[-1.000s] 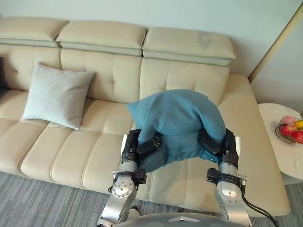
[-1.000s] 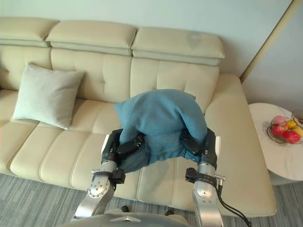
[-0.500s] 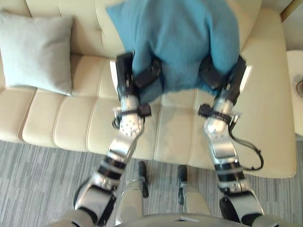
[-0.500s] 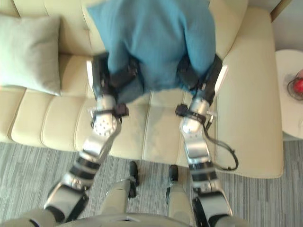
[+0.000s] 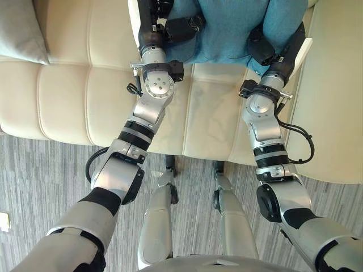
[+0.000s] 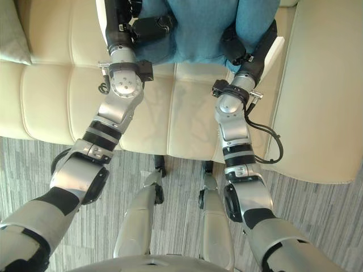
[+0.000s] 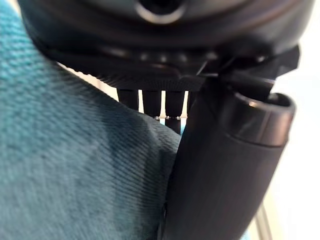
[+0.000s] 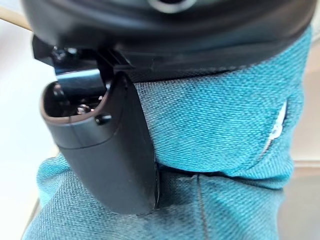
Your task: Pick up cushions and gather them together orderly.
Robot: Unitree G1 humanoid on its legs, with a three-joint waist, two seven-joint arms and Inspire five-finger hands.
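Note:
A teal cushion (image 5: pixel 227 28) hangs over the sofa seat, held from both sides. My left hand (image 5: pixel 170 25) grips its left lower part and my right hand (image 5: pixel 264 48) grips its right lower part. In the left wrist view the thumb (image 7: pixel 220 175) presses into the teal cloth (image 7: pixel 75 175), with the fingers behind it. In the right wrist view the thumb (image 8: pixel 110 150) lies against the cushion (image 8: pixel 225 130), which folds under it. A light grey cushion (image 5: pixel 20 28) rests on the sofa at the far left, only its corner in sight.
The beige leather sofa (image 5: pixel 68 85) spans the upper part of the view, with its wide right end (image 5: pixel 334 102). Grey striped carpet (image 5: pixel 45 181) lies in front of it. A small pale scrap (image 5: pixel 4 221) lies on the carpet at the left.
The camera has tilted down, so the sofa back and side table have left the view. Both hands still hold the teal cushion.

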